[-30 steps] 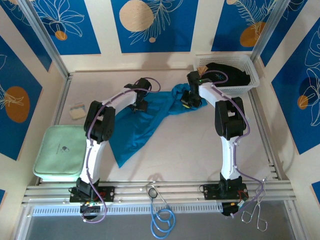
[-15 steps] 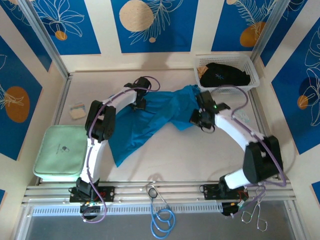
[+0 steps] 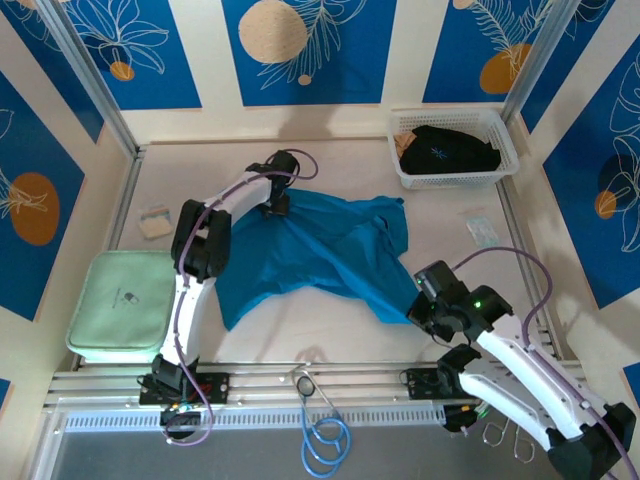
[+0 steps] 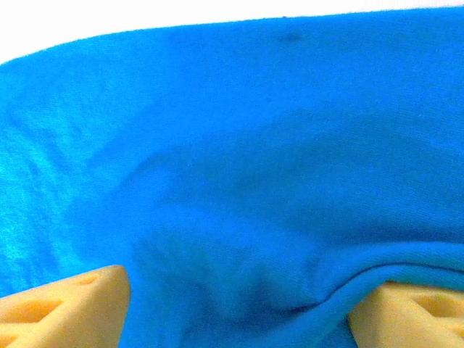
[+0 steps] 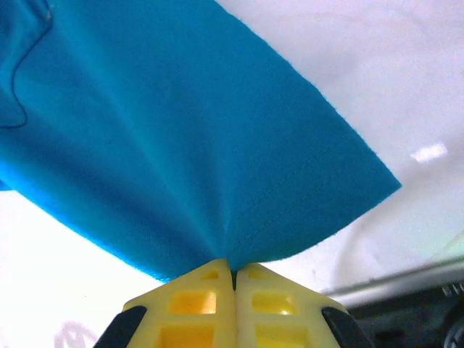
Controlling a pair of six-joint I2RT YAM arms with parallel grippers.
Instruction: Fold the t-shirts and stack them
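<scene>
The teal-blue t-shirt (image 3: pixel 320 250) lies spread across the middle of the table. My left gripper (image 3: pixel 278 205) sits on its back left edge. In the left wrist view the left gripper (image 4: pixel 235 308) stands open, its yellow fingers (image 4: pixel 65 304) far apart with the teal cloth (image 4: pixel 239 145) bunched between them. My right gripper (image 3: pixel 418 305) is at the shirt's front right corner. The right wrist view has that gripper (image 5: pixel 233 275) shut on the hem of the teal shirt (image 5: pixel 167 130). The black t-shirt (image 3: pixel 445 150) lies crumpled in the white basket (image 3: pixel 505 160) at the back right.
A pale green pad (image 3: pixel 120 305) lies at the front left, with a small pale item (image 3: pixel 155 222) behind it. A clear packet (image 3: pixel 481 228) lies near the right rail. A blue cable (image 3: pixel 322 440) and metal tongs (image 3: pixel 505 430) hang off the front rail.
My right arm has swung from beside the basket to the front right, dragging the teal shirt's corner with it and spreading the cloth. The left arm stayed put, its jaws narrowing slightly.
</scene>
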